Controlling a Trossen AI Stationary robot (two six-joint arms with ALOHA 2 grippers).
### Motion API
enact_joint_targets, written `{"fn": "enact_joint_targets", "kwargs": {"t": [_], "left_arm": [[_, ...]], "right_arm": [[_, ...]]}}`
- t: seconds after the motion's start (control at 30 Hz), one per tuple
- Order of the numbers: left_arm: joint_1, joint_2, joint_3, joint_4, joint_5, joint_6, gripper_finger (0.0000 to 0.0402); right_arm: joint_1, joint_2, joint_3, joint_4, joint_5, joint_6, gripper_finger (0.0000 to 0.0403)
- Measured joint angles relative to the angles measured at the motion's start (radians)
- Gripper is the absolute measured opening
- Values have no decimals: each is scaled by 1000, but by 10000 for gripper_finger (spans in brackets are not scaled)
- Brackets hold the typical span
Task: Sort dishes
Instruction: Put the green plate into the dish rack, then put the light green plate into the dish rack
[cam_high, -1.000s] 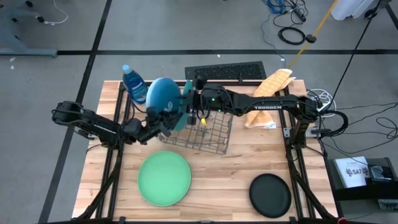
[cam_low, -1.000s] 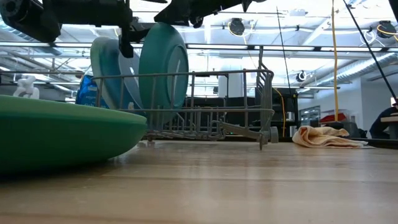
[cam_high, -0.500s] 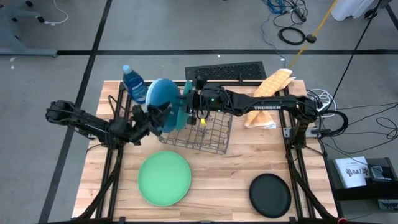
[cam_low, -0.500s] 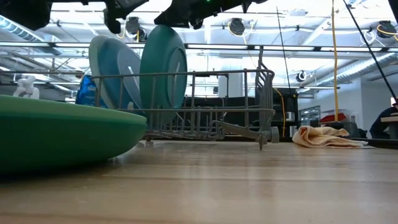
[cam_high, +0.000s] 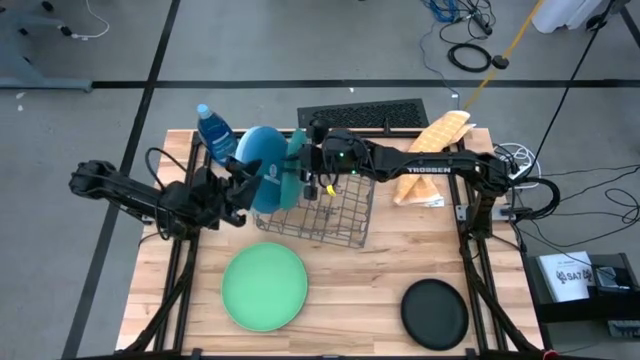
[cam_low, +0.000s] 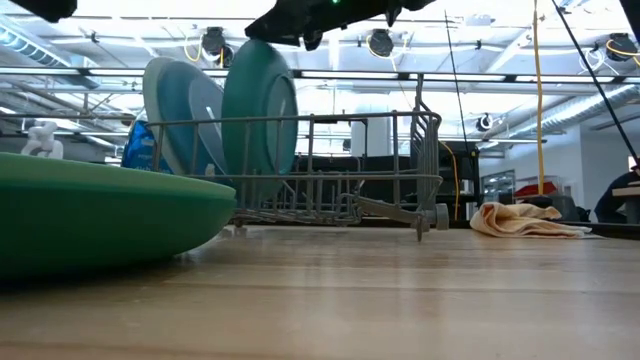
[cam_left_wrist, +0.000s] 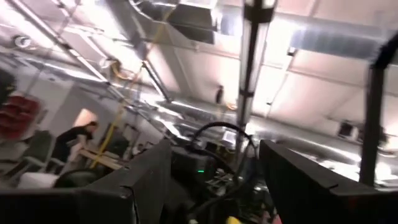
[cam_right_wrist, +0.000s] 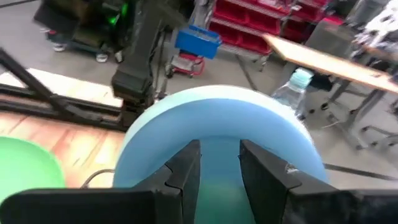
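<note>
A grey wire rack (cam_high: 325, 215) stands at the table's middle far side. At its left end, two blue plates (cam_low: 175, 105) and a teal plate (cam_low: 258, 115) stand on edge in its slots. My right gripper (cam_high: 298, 165) is over the rack, part open at the teal plate's top. My left gripper (cam_high: 243, 178) is open and empty just left of the rack, tipped up at the ceiling (cam_left_wrist: 214, 155). A green plate (cam_high: 263, 286) lies flat at the near left, and a black plate (cam_high: 434, 312) lies at the near right. My right gripper is at the teal plate's top rim (cam_right_wrist: 217, 202) with its two fingers (cam_right_wrist: 183, 171) apart. It comes from above and from the table's right. The plate stands nearly upright, its lower edge in the rack.
A blue soap bottle (cam_high: 214, 132) stands at the far left beside the rack. A tan towel (cam_high: 430, 150) lies at the far right, and a dark keyboard (cam_high: 362, 115) lies behind the rack. A person sits in the room at the right (cam_low: 615, 200).
My left gripper has drawn back from the blue plates toward the table's left edge, and it has risen out of the low view. The plates stay standing in the rack. My right gripper stays part open at the teal plate.
</note>
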Motion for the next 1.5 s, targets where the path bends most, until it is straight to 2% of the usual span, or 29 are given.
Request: {"fn": "enact_joint_targets", "kwargs": {"t": [0.1,0.33,0.47,0.67,0.83,0.9,1.0,1.1,1.2,1.5], "left_arm": [[-16,-7,29,-56,38,18,242],[-49,-7,104,-220,65,58,242],[-89,-16,142,-316,67,97,242],[-186,-52,208,-603,-54,197,242],[-300,-51,266,-912,-81,231,242],[-343,-44,281,-1000,-150,205,242],[-406,-43,291,-1030,-260,180,242],[-459,-43,292,-1023,-286,180,242],[-497,-42,292,-1024,-297,173,242],[-545,-20,292,-1027,-298,96,242]], "right_arm": [[-7,3,21,-17,-38,2,114],[-6,0,83,-11,-45,-40,137],[6,-30,109,-139,-38,-86,141],[67,-66,112,-391,-40,-130,126],[201,-59,99,-519,-44,-149,112],[266,-44,76,-534,-43,-148,110],[371,-8,60,-531,-38,-139,112],[465,38,61,-508,-27,-135,115],[533,109,60,-498,28,-132,115],[567,287,60,-357,43,-87,116]]}}
